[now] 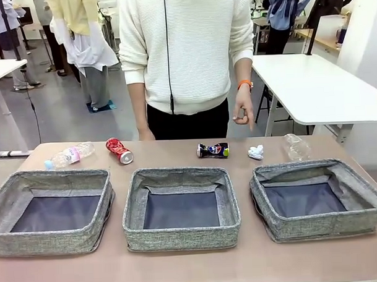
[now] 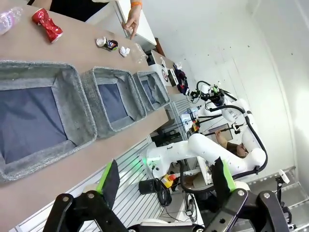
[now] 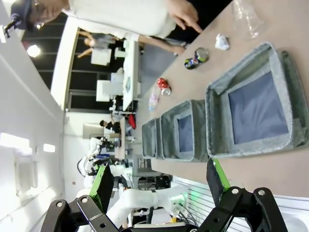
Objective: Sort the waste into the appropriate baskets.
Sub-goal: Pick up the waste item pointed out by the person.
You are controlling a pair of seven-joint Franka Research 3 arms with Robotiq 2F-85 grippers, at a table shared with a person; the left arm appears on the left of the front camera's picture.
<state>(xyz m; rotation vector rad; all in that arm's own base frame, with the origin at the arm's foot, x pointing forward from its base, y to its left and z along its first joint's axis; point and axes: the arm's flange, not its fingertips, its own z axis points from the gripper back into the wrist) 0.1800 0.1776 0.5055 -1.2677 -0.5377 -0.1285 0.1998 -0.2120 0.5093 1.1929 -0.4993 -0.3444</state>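
Three grey woven baskets stand in a row near the table's front: left (image 1: 56,241), middle (image 1: 179,237), right (image 1: 265,203). All three are empty. Behind them lie the waste items: a clear bottle (image 1: 70,155), a dented red can (image 1: 119,150), a dark blue can (image 1: 213,150), a white paper ball (image 1: 256,152) and a clear plastic cup (image 1: 296,146). My left gripper (image 2: 164,186) hangs open off the table's near side, past the baskets (image 2: 72,101). My right gripper (image 3: 159,183) is open too, held back from the baskets (image 3: 217,121), nothing between its fingers.
A person in a white sweater stands at the far edge, one hand (image 1: 243,111) with an orange wristband hanging above the paper ball. A white table (image 1: 323,87) stands behind on the right. A bare strip of tabletop runs in front of the baskets.
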